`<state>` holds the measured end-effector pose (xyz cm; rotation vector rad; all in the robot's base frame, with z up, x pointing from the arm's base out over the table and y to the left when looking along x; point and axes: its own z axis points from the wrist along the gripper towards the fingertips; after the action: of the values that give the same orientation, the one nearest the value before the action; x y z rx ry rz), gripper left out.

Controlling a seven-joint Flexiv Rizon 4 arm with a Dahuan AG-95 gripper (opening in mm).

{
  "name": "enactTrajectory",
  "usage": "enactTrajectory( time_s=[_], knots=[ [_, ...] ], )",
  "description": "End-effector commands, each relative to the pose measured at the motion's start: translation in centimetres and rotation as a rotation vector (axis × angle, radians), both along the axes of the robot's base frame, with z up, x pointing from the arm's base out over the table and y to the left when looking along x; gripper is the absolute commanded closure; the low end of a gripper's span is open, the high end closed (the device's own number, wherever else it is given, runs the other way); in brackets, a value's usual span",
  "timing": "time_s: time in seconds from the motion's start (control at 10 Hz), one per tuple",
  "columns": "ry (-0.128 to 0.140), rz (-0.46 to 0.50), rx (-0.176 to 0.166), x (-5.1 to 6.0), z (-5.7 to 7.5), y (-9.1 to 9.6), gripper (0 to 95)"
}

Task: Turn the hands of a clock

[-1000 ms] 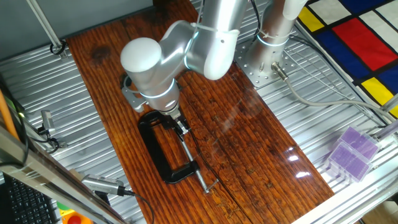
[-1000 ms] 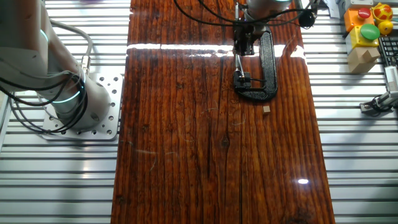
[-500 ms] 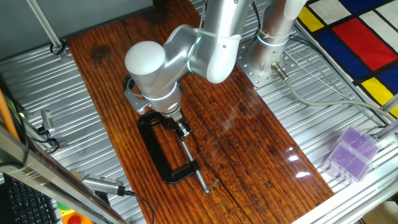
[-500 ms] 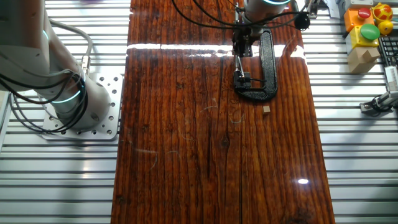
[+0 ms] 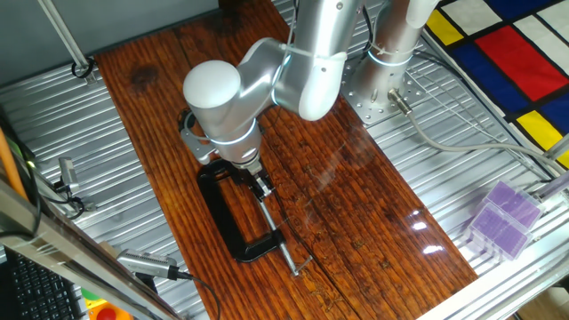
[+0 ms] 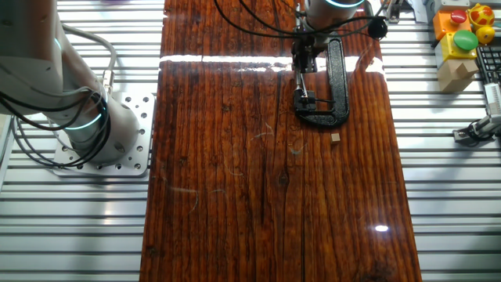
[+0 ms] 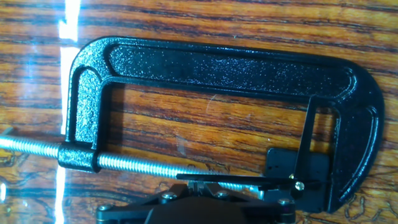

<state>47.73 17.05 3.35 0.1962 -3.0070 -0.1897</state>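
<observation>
A black C-clamp (image 7: 217, 68) lies on the dark wooden table (image 5: 356, 204). It also shows in one fixed view (image 5: 220, 218) and in the other fixed view (image 6: 338, 78). In its jaw sits a small black square clock (image 7: 297, 177) with a brass pivot. One thin black hand points up. The long hand (image 7: 249, 180) runs left along the clamp's screw (image 7: 130, 163). My gripper (image 7: 196, 185) is at the bottom of the hand view, fingers almost together at the tip of the long hand, seemingly shut on it. The arm (image 5: 222, 107) hides the clock in one fixed view.
A small wooden cube (image 6: 335, 137) lies just beyond the clamp's jaw end. The arm's base plate (image 6: 117, 133) stands on the metal slats beside the board. A purple box (image 5: 502, 218) and a button box (image 6: 462, 35) sit off the board.
The wrist has shifted slightly over the clamp's jaw end and turned a little. The clamp has not moved.
</observation>
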Motion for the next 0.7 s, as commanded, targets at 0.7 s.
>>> enactTrajectory(
  time_s=[0.7],
  knots=[
    [-0.006, 0.005, -0.003, 0.47, 0.04, 0.14, 95.0]
  ],
)
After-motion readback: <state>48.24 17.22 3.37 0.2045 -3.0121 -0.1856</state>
